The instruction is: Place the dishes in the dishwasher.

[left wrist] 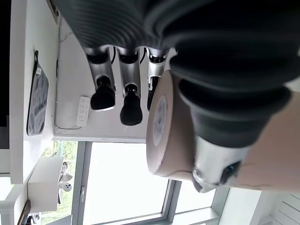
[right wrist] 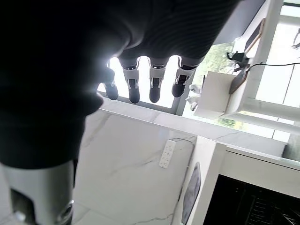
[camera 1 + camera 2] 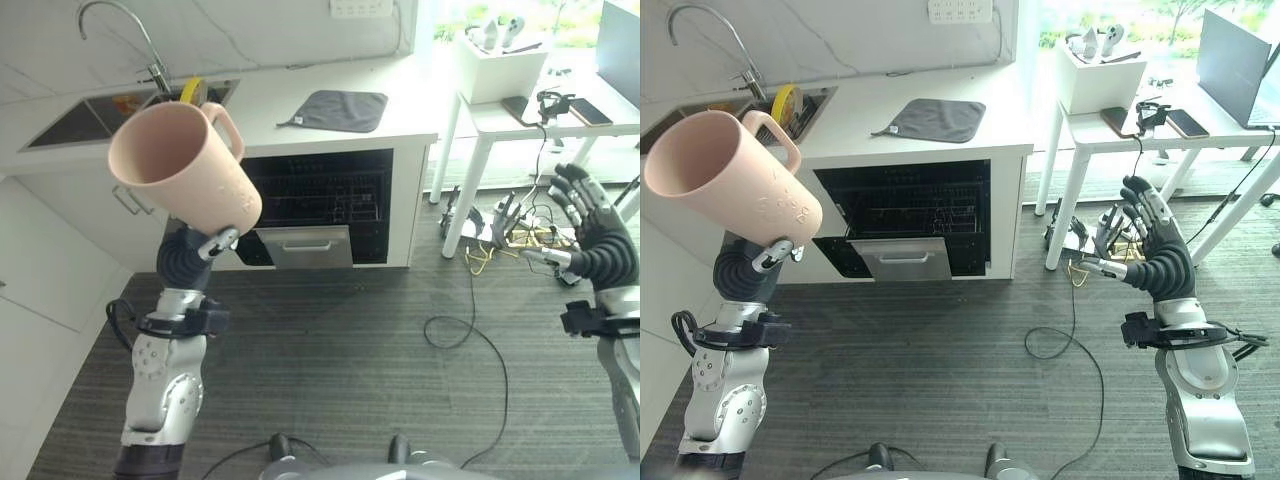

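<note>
Bright daylight, window (image 1: pixel 126 183) glare, wrist views backlit

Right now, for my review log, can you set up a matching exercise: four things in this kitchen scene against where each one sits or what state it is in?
Things:
1. pale pink ceramic mug
2. dark grey folded cloth
3. black built-in dishwasher
4. right robot hand

Places or states:
A. under the counter, rack showing
B. flat on the white countertop
C. empty, fingers spread
D. held up by the left robot hand

Pairs: 1-D, 2-B, 3-A, 4-C

White counter (image 3: pixel 940 150) along the far marble wall (image 3: pixel 840 30), sink (image 3: pixel 90 115) and faucet (image 3: pixel 120 30) at far left, grey mat (image 3: pixel 937 118) on top. Grey ribbed carpet (image 3: pixel 940 350) covers the floor. White table (image 3: pixel 1160 125) at far right beside a bright window (image 3: pixel 1120 15).
</note>
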